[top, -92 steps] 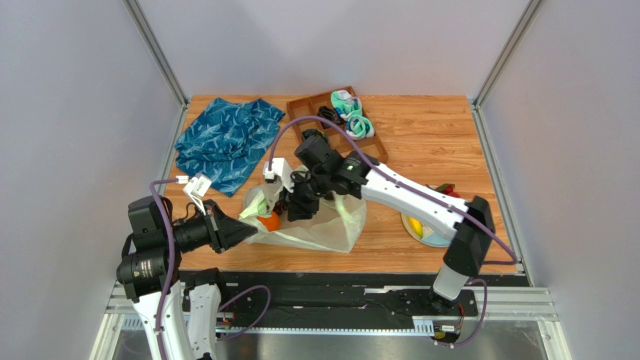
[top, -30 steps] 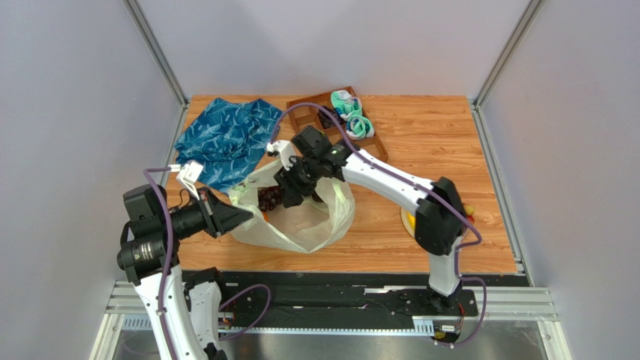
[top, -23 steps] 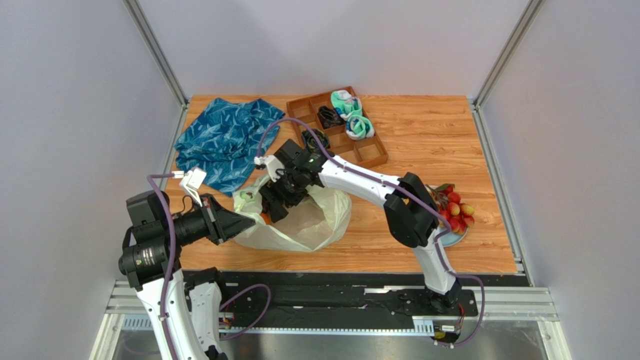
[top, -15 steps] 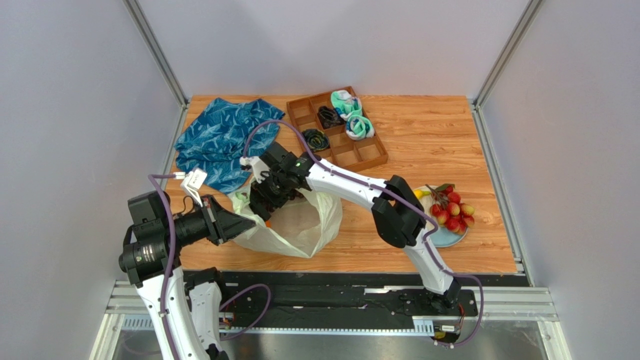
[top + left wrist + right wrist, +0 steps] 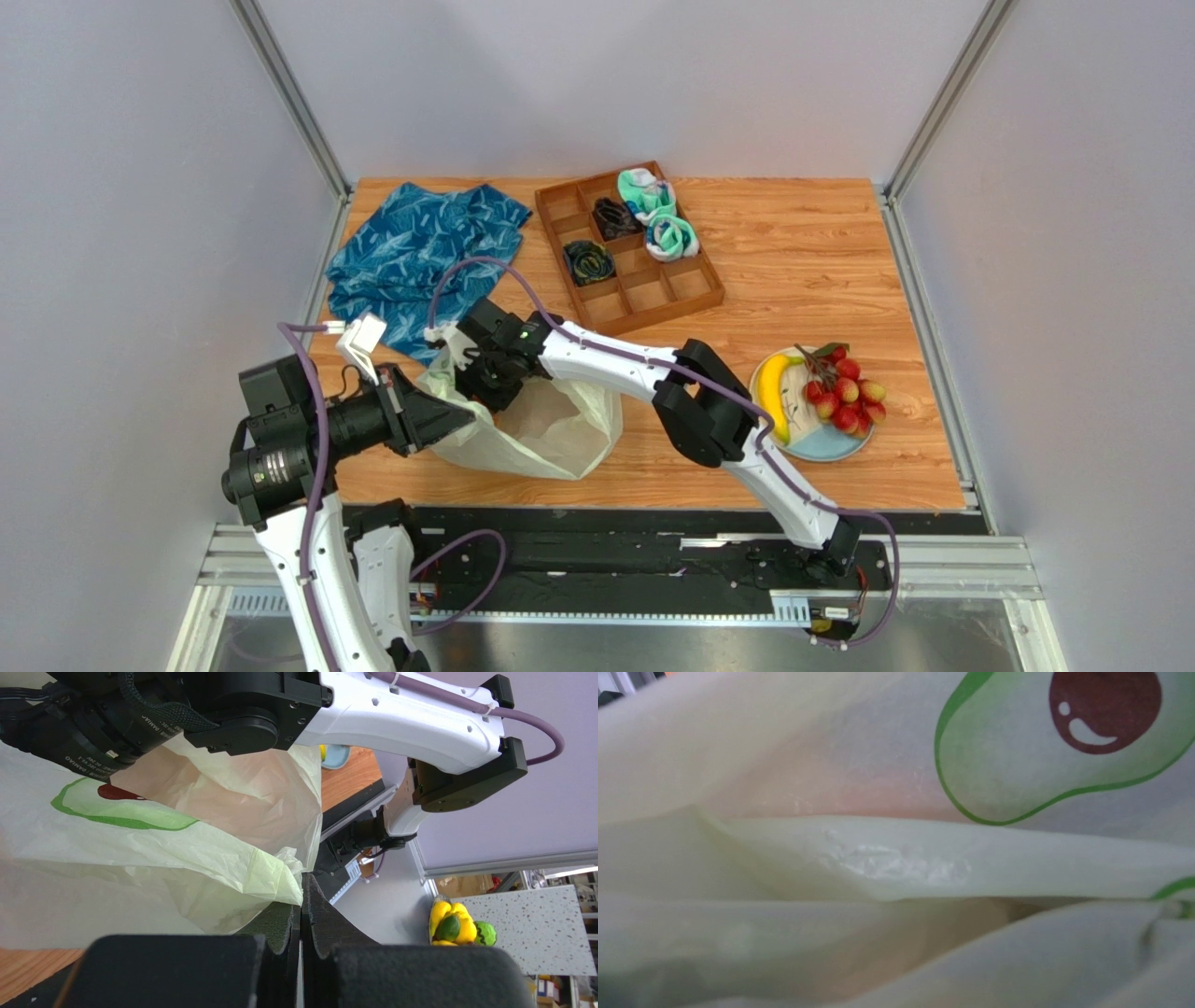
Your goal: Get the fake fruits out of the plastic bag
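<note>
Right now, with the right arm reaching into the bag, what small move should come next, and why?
Probably ease the right gripper slightly deeper into the plastic bag while the left gripper pinches its edge: the right wrist view shows only plastic film, no fruit.

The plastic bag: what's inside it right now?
The right arm pokes its jaws into the plastic bag. A bit of an orange fruit shows there, beside the jaws.
</note>
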Robot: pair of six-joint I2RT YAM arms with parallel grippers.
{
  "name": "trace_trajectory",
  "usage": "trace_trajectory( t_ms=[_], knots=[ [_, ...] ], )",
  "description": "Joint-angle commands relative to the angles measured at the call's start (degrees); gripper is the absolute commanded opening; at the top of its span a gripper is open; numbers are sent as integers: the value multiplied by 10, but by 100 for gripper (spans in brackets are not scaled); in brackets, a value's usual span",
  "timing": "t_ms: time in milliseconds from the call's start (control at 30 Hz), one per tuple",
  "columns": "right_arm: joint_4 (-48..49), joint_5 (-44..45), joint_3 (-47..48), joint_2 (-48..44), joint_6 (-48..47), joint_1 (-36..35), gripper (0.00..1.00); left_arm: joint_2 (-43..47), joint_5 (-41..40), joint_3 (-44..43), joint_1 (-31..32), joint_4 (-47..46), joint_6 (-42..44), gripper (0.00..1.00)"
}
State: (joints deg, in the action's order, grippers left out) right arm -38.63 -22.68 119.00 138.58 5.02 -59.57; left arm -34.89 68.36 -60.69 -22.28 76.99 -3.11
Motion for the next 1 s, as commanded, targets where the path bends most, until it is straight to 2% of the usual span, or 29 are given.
trace_trajectory(
  t_ms=[0, 100, 233, 400, 500, 633, 700, 800, 833, 900, 933, 967],
  knots=[
    [-6, 13, 3, -45, -37, 11, 40, 11, 14, 5, -8, -12, -7, 0],
    [-23, -8, -11, -102, -42, 34, 35, 18, 11, 18, -9, -28, -20, 0],
    [-79, -38, -34, -182, -75, 70, 35, 25, 3, 40, -10, -65, -50, 0],
    [-122, -184, -73, -288, -114, 129, 37, 19, 4, 93, -10, -167, -118, 0],
    [-182, -222, -69, -344, -162, 147, 36, 12, 0, 117, -9, -221, -145, 0],
    [-249, -197, -107, -433, -223, 174, 36, 7, -10, 137, -9, -278, -168, 0],
    [-281, -166, -150, -486, -272, 213, 36, 7, -9, 148, -9, -308, -185, 0],
    [-352, -115, -219, -544, -339, 307, 36, 18, -9, 159, -9, -326, -196, 0],
    [-396, -108, -270, -579, -407, 367, 35, 23, -9, 166, -9, -328, -196, 0],
    [-439, -67, -324, -610, -474, 421, 36, 37, -9, 172, -8, -330, -199, 0],
    [-479, -49, -373, -633, -556, 468, 36, 42, -10, 181, -9, -333, -201, 0],
    [-490, -7, -403, -647, -579, 487, 35, 47, -9, 187, -8, -338, -209, 0]
  ],
)
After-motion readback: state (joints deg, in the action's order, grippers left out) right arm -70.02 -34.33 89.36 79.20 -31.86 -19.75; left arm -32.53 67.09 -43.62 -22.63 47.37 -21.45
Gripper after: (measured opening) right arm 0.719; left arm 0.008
